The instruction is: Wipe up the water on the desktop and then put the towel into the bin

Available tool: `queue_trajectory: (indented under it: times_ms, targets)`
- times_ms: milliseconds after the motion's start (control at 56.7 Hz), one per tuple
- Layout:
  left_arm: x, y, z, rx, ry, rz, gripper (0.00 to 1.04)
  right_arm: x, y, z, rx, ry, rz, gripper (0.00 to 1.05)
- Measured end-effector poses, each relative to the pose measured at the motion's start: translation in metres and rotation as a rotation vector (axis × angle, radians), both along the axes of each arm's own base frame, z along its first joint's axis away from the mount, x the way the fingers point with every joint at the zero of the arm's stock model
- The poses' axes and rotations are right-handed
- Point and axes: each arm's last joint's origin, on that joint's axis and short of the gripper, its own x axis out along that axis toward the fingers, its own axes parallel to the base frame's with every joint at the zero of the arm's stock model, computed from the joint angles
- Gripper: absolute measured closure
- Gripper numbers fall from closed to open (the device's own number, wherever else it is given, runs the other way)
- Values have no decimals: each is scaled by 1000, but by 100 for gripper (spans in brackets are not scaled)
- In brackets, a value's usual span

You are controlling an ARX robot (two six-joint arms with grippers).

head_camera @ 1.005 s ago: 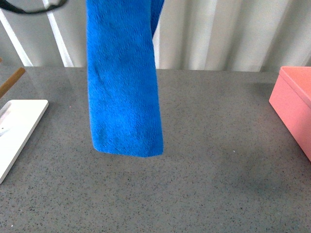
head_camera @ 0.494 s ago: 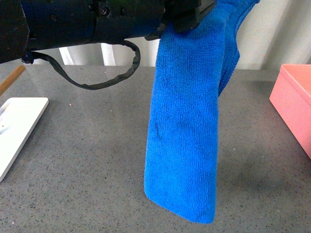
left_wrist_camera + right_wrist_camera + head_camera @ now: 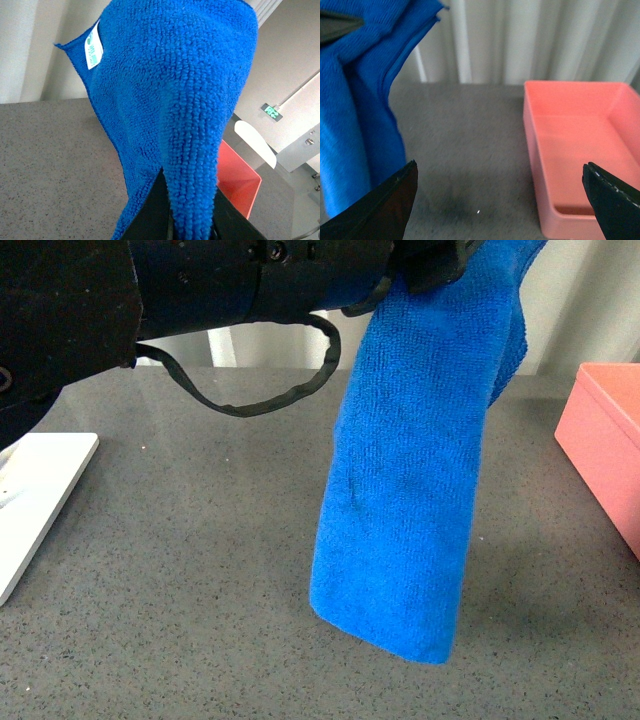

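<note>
Item 1: bright blue terry towel [image 3: 400,490], hanging lengthwise at centre-right of the front frame, with its upper end bunched at the top edge and its lower hem low over the surface. I cannot tell whether the hem touches. A white care label [image 3: 93,46] shows on one edge. Item 2: my left gripper [image 3: 192,212], closed on a fold of the towel, with black fingers pinching the cloth from either side. Item 3: my right gripper [image 3: 499,165], fingers spread wide with nothing between them, facing the bin. Item 4: salmon-pink rectangular plastic bin [image 3: 605,450], at the right edge of the front frame and well apart from the towel. It is open-topped, and I see nothing inside it. Item 5: dark-grey speckled stone-look worktop [image 3: 180,570], across the lower frame, with no standing water that I can make out. Sundries: flat white tray [image 3: 40,500] at the left edge, and a black cable loop [image 3: 260,405] at upper left under my arm. Step in hand, as I judge it: passing the towel from my left gripper to my right. To do this well, grip firmly, since the cloth is floppy and held by one fold. When it later goes to the bin, raise it enough for the hem to clear the bin's near wall, centre it over the opening, then lower it before letting go so that no corner drapes over the rim.
</note>
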Motion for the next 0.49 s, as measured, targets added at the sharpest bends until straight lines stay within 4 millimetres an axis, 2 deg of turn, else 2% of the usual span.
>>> queue_trajectory:
  times_ms: [71,159,229,300,494]
  targets:
    - [0,-2,1,0,0,3,100,7,-2,18,-5,-44,16,7]
    - [1,-3,2,-2,1,17,100,19,-8,51,-25,-150,34,7]
    - [2,-3,4,-4,-1,27,100,35,-11,70,-69,-218,75,7]
    - [2,-4,5,-7,-5,38,100,51,-11,69,-78,-202,145,7]
    - [3,-5,7,-18,3,59,100,93,-6,33,-1,-23,294,7]
